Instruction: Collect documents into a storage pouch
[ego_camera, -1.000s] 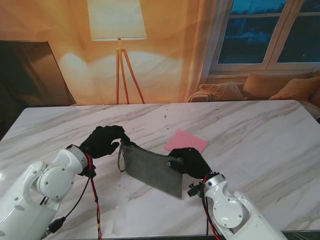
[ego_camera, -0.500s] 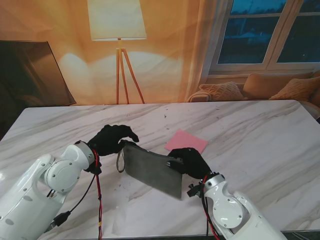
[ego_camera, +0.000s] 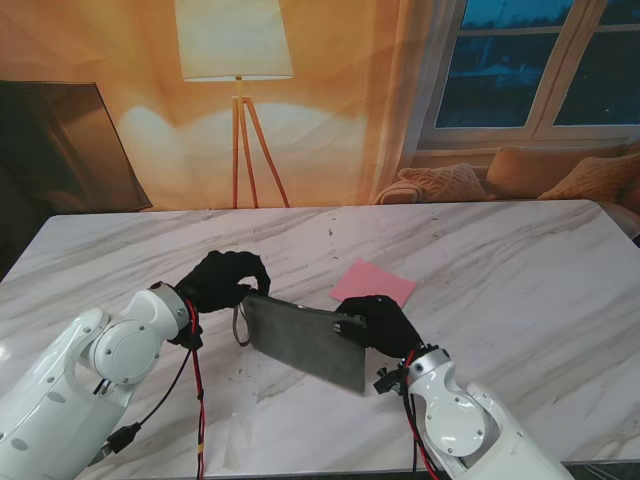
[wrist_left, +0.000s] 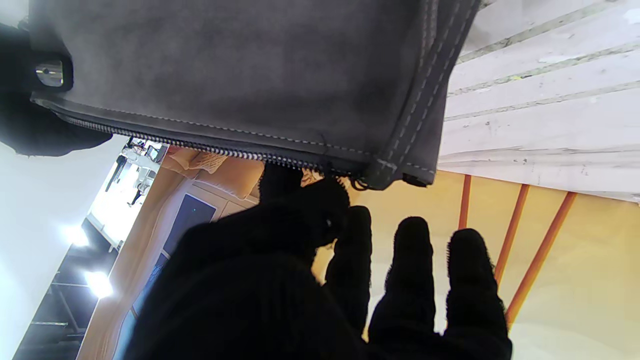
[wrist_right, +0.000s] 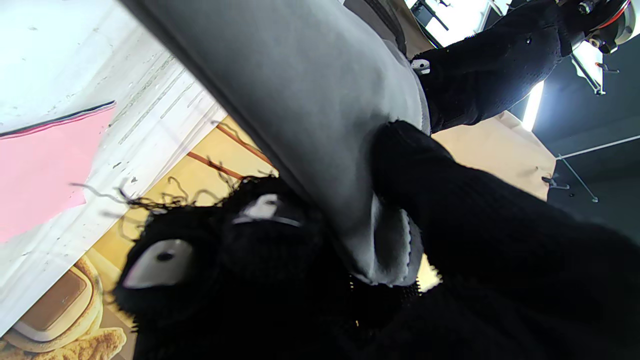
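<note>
Change: the left hand (ego_camera: 225, 281) had its fingers flared out over the pouch's end a moment back; now the thumb and forefinger have closed in again at the upper left corner of the pouch (ego_camera: 305, 340). The pouch itself has barely shifted.
Left hand: thumb and forefinger (wrist_left: 305, 210) bunched at the zipper (wrist_left: 190, 145) close to its end stop, the other three fingers straight and apart. Whether it truly pinches the zipper pull I cannot tell; the pull is hidden behind the glove.
Right hand: the right hand (ego_camera: 378, 323) is clamped on the opposite end of the pouch, thumb (wrist_right: 450, 200) on one face, fingers on the other, holding it up off the tabletop (ego_camera: 520, 260) on a slant.
Pouch: grey, suede-like, hanging between the two hands, zipper edge turned away from me. The teeth look closed along the stretch the left wrist view shows.
Paper: one pink sheet (ego_camera: 372, 282) lies flat on the tabletop just beyond the right hand, not touching the pouch.
Reading: looks like a re-grip for the zipper, with the right hand as anchor. Nothing is in the pouch that I can see.
Risk: a gloved pinch on a small pull may slip, and tugging could twist the pouch in the right hand's hold.
</note>
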